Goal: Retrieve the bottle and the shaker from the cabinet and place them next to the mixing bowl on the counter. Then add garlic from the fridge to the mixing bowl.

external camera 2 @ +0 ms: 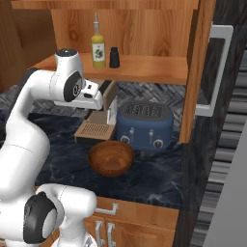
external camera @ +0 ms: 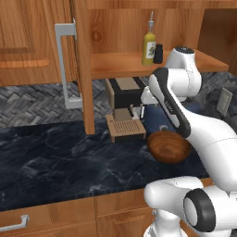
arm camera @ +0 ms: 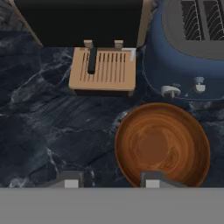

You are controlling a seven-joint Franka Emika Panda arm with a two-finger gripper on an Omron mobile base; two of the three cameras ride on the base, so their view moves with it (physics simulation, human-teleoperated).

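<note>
Two containers, bottle (external camera 2: pixel 98 48) and shaker (external camera 2: pixel 114 57), on cabinet shelf (external camera 2: pixel 144 72); mixing bowl (arm camera: pixel 162 144) bare; end effector (arm camera: pixel 109 180) open, holding nothing.

No legible text (bottle (external camera 2: pixel 98 48) label unreadable)

Evenly and moderately lit throughout; source not identifiable. Soft shadow under the cabinet shelf (external camera: pixel 115 65) and in the right base view's darker left corner. Faint sheen on the dark marble counter (external camera: pixel 55 157). No glare or edge distortion. Rendered textures slightly soft; hand view mildly blurred.
</note>
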